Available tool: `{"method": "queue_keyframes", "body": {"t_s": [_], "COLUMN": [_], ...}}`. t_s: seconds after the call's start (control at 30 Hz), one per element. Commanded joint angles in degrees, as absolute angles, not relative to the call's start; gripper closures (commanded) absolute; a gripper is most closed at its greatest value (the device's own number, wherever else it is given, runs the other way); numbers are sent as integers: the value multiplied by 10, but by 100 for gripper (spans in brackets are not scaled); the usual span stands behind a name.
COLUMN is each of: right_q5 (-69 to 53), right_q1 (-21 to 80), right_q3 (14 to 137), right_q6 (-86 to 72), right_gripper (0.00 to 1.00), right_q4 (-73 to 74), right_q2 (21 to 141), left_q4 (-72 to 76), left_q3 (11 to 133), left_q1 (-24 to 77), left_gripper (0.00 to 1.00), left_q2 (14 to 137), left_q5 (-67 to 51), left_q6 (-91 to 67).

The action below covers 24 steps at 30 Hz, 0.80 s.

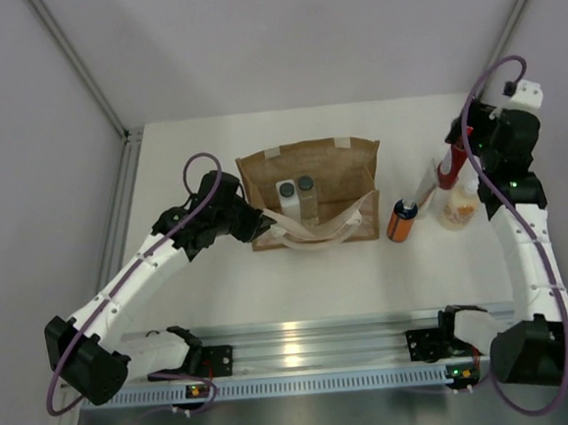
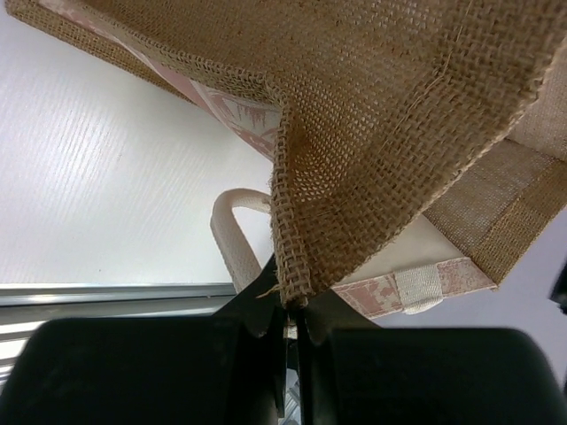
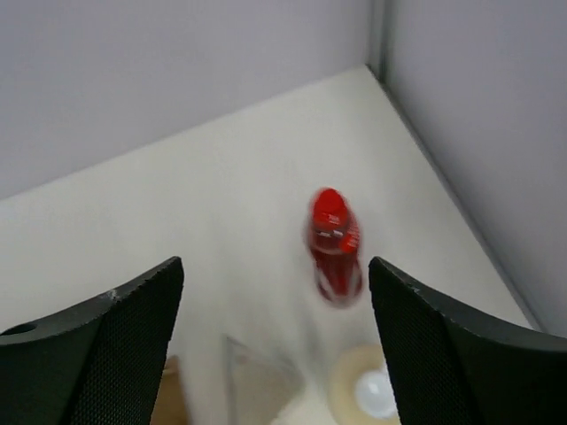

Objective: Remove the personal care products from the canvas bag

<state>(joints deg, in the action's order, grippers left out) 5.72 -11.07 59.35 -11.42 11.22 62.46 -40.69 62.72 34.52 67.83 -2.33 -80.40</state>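
The canvas bag (image 1: 328,184) stands mid-table, its mouth up. In it stand the white squarish bottle (image 1: 286,194) and the clear grey-capped bottle (image 1: 307,189). My left gripper (image 1: 253,222) is shut on the bag's woven left corner (image 2: 297,266), beside a cream handle (image 2: 232,232). Right of the bag stand the orange bottle (image 1: 401,220), the cream bottle (image 1: 458,207) and the red bottle (image 1: 448,167). My right gripper (image 3: 275,270) is open and empty above them. The red bottle (image 3: 334,243) stands just beyond its fingertips, and the cream bottle's nozzle (image 3: 372,394) shows below.
Grey walls close the table at the back and both sides; the right wall (image 3: 478,106) is close to the red bottle. An aluminium rail (image 1: 304,344) runs along the near edge. A pale translucent piece (image 3: 257,381) lies between the orange and cream bottles.
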Motion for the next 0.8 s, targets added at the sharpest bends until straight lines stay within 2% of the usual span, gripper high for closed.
{"method": "queue_keyframes", "body": {"t_s": [0.0, 0.03, 0.17, 0.23, 0.33, 0.47, 0.63, 0.77], "right_q5": [33, 45, 80, 124, 158, 172, 190, 221], "right_q1": [13, 109, 304, 413, 479, 487, 487, 487], "right_q3": [673, 680, 728, 758, 778, 779, 886, 915], "right_q6": [-153, -157, -222, -219, -225, -254, -229, -216], "right_gripper": [19, 21, 35, 36, 36, 34, 28, 27], "right_q4": [190, 199, 224, 256, 294, 321, 404, 428], "right_q2": [599, 596, 628, 680, 734, 775, 875, 925], "left_q4": [-389, -390, -389, -389, -389, -390, -390, -390], "left_q3": [648, 648, 639, 628, 612, 602, 597, 605], "left_q1": [345, 346, 346, 346, 346, 346, 346, 345], "left_gripper": [100, 100, 100, 100, 100, 100, 100, 100], "left_q2": [689, 693, 699, 698, 694, 694, 687, 688], "left_q5": [-40, -40, -38, -39, -38, -41, -37, -39], "left_q6": [-797, -796, -796, -801, -803, -803, -802, -798]}}
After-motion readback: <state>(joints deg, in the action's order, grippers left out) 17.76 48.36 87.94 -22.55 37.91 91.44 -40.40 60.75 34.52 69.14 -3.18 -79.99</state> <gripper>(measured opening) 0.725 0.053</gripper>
